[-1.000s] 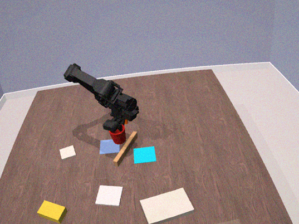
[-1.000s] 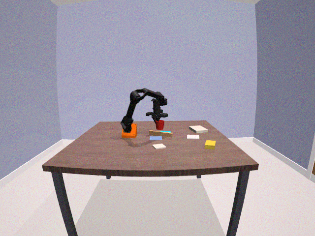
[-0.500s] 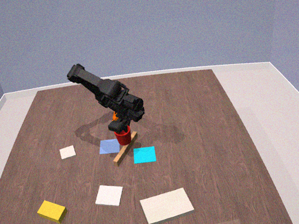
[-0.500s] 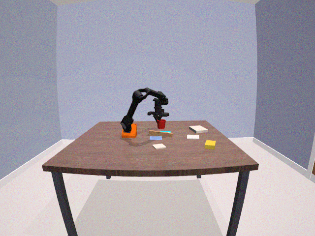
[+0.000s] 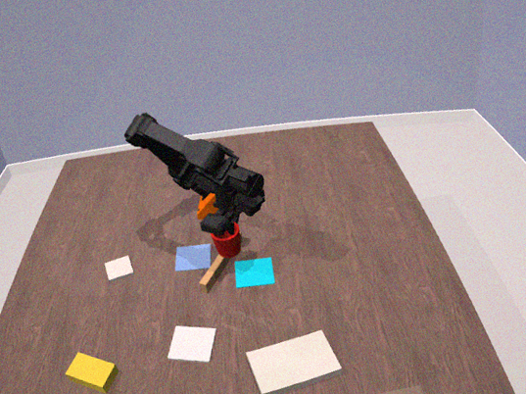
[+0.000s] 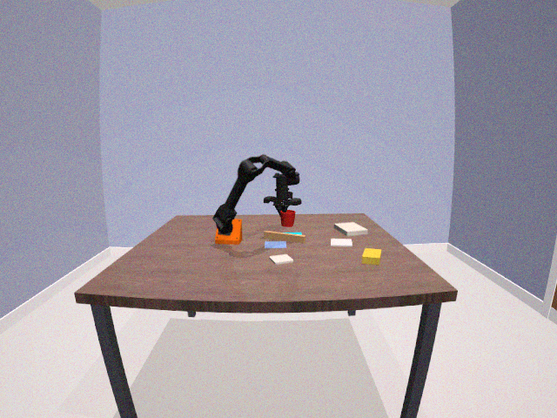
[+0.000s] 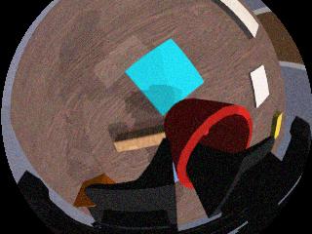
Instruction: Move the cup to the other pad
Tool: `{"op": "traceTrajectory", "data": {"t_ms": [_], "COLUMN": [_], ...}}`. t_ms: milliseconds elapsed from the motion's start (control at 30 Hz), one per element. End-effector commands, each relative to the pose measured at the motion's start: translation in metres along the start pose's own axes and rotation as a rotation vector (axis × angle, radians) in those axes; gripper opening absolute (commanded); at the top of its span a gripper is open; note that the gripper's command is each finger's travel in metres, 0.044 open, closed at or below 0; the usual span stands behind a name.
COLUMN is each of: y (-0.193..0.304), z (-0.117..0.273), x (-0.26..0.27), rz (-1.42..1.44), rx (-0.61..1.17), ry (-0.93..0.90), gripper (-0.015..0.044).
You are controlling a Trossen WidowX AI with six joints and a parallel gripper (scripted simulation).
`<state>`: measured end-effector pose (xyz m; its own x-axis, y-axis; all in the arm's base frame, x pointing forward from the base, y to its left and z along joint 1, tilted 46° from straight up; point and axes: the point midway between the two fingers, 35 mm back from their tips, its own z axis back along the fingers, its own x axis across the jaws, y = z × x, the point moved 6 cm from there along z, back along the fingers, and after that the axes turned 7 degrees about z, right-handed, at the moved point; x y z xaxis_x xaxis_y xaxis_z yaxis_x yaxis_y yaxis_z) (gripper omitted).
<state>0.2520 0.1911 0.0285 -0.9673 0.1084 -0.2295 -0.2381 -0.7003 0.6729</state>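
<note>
Cup, red, upright: we are finding it lifted off the table, hanging in the air above the wooden bar that is lying between the two pads. The gripper is pinching the cup's rim, its jaws closed on the wall from above. In the exterior view the cup is showing clear air beneath it, well above the bar. In the wrist view we are seeing the cup with its dark mouth facing the camera; we cannot tell whether marbles are lying inside.

Pads: we are listing the pale blue pad just left of the bar and the cyan pad just right of it, both lying flat. The wrist view is showing the cyan pad just beyond the cup.

Arm: the black arm is rising from its orange base and arching over to the cup.

Other items on the table: we are counting a small white tile on the left, a white square nearer, a large cream slab near right, and a yellow block at the near left.
</note>
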Motion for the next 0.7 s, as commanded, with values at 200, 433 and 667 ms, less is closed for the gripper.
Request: {"op": "traceTrajectory", "data": {"t_ms": [200,433,667], "y": [-0.022,-0.035,-0.048], "z": [-0.001,-0.001,-0.001], "x": [0.0,0.0,0.001], "rz": [0.002,0.002,0.002], "rx": [0.004,0.004,0.003], "ry": [-0.005,-0.004,-0.004], "gripper": [0.0,0.0,0.0]}}
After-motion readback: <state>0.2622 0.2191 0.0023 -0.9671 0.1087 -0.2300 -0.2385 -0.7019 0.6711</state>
